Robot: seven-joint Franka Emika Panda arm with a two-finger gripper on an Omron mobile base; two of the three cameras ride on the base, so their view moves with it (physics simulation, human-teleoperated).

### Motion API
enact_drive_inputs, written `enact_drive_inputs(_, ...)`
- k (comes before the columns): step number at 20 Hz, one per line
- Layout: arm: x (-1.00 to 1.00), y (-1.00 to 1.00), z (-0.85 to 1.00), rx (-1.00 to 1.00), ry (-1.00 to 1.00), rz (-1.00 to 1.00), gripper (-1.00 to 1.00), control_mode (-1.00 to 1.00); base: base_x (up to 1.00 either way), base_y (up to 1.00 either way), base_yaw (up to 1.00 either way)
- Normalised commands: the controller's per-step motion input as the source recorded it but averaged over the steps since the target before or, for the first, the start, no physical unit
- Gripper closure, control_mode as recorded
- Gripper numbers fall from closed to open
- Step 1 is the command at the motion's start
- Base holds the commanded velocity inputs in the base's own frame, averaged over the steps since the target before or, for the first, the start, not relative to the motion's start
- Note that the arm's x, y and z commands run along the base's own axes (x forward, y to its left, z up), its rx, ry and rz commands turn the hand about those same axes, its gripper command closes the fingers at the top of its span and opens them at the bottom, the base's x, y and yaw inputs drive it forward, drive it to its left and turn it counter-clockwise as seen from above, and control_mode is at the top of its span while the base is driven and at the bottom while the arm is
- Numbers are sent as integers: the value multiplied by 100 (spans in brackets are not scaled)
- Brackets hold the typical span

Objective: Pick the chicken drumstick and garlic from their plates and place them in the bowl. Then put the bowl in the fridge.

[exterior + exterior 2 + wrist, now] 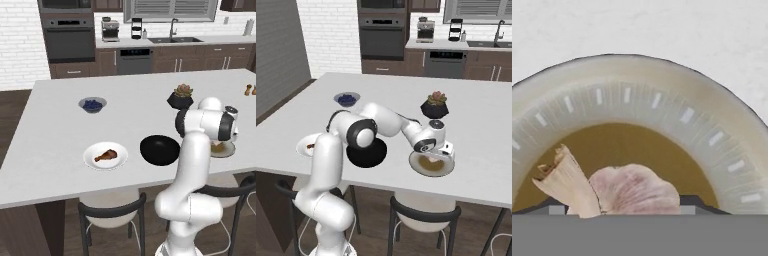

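The papery, pink-tinged garlic lies low in the hand view on the grey-rimmed, tan-centred plate, dry stem pointing upper left. The gripper straddles it; I cannot tell its finger spacing.

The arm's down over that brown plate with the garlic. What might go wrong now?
The garlic is rounded with a stalk sticking out sideways, so the pincer could squeeze it off-centre and let it roll across the plate. The plate sits near the counter edge, so a nudge might push it off. The succulent pot stands close behind the arm.
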Motion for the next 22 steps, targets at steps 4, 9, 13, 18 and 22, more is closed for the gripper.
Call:
enact_drive_inputs(4, -61, 55, 76, 0, 0, 7, 100, -100, 0, 0, 0)
enact_drive_inputs(9, -95, 98, 83, -3, 0, 18, 100, -100, 0, 0, 0)
enact_drive_inputs(13, -71, 100, 77, -6, 0, 14, 100, -100, 0, 0, 0)
enact_drive_inputs(18, -21, 100, 59, -1, 0, 8, 100, -100, 0, 0, 0)
enact_drive_inputs(22, 8, 100, 5, 0, 0, 0, 100, -100, 0, 0, 0)
